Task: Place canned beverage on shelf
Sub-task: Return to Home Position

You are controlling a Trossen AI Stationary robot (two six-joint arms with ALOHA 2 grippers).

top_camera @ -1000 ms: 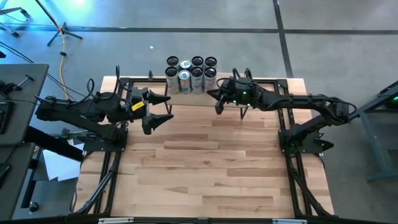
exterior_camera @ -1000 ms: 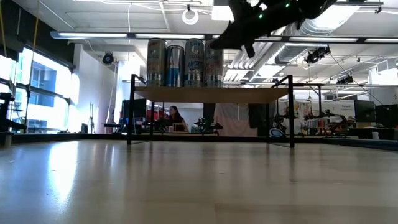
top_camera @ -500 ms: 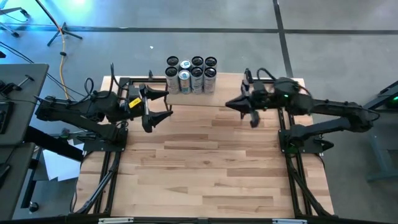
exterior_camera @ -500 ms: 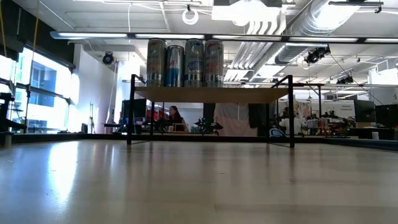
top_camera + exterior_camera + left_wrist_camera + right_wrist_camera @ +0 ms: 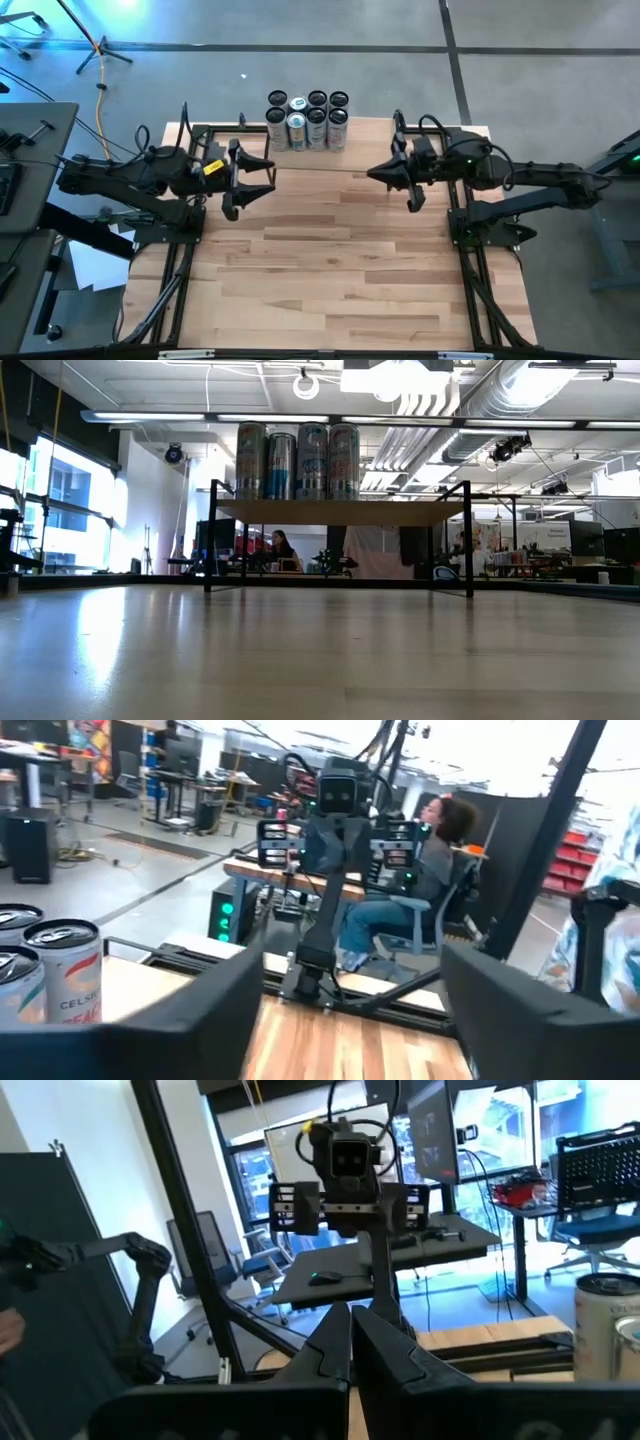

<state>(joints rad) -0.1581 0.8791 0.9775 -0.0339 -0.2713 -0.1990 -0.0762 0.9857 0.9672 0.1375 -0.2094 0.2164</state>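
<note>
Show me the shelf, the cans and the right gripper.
shelf [image 5: 340, 512], low view, board's front edge.
cans [image 5: 317, 116], high view, one can's top.
right gripper [image 5: 374, 172], high view, between its fingertips.

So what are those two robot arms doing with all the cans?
Right now nothing is being carried. The cans stand bunched together on the little shelf at the far edge of the table. Both arms hang above the table, away from the cans: the left gripper is open and empty, and the right gripper is shut on nothing.
</note>
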